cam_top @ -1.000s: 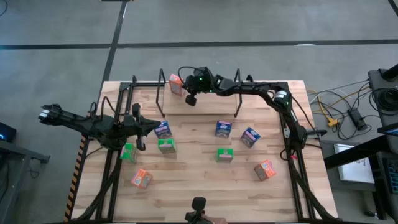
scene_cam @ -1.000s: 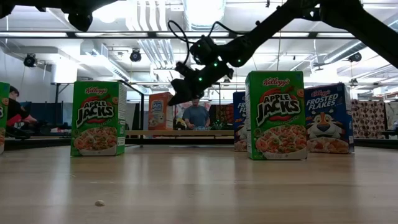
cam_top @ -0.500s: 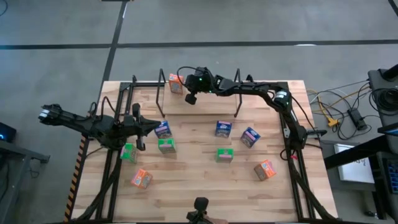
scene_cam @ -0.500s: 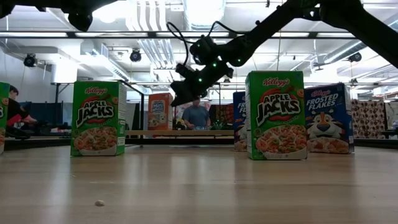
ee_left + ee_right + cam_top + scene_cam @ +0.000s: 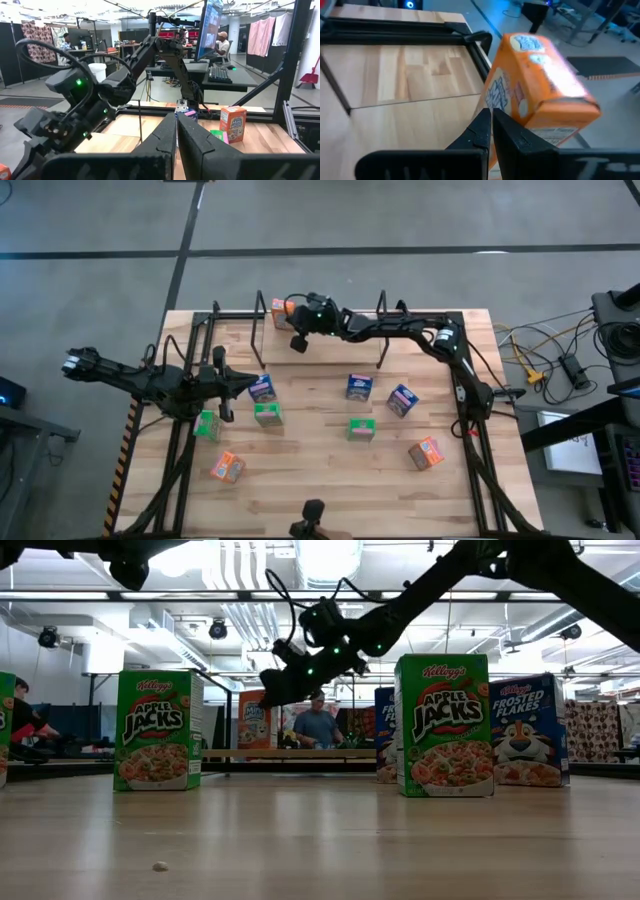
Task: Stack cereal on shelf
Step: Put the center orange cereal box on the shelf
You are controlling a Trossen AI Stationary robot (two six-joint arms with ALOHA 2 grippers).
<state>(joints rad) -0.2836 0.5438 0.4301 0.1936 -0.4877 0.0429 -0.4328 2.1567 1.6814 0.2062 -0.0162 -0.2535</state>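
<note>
An orange cereal box [image 5: 282,308] stands at the far left of the black rod shelf [image 5: 379,330], and also shows in the low view [image 5: 250,720]. My right gripper [image 5: 297,320] is shut, and its fingertips are at that box [image 5: 540,95]. My left gripper [image 5: 243,385] is shut and empty, held high at the table's left beside a blue box [image 5: 262,388]. Other boxes stand on the table: green [image 5: 267,414], green [image 5: 206,425], orange [image 5: 227,468], blue [image 5: 359,387], blue [image 5: 402,400], green [image 5: 361,429], orange [image 5: 426,452]. My right gripper's shut fingers [image 5: 507,132] lie against the orange box's side face [image 5: 502,102], so the outer side of one finger is on it. The fingers come from the table's right, slanting down. The box leans in the wrist view; what it rests on is hidden.
The shelf's two upright hoops [image 5: 260,330] [image 5: 381,330] stand either side of my right gripper. The table frame's black rails [image 5: 200,340] run along the far and side edges. Bare wood lies in the middle front [image 5: 310,460].
My right gripper has moved toward the table's left and slightly toward the near edge, staying shut. The orange box has shifted a little the same way along the shelf.
</note>
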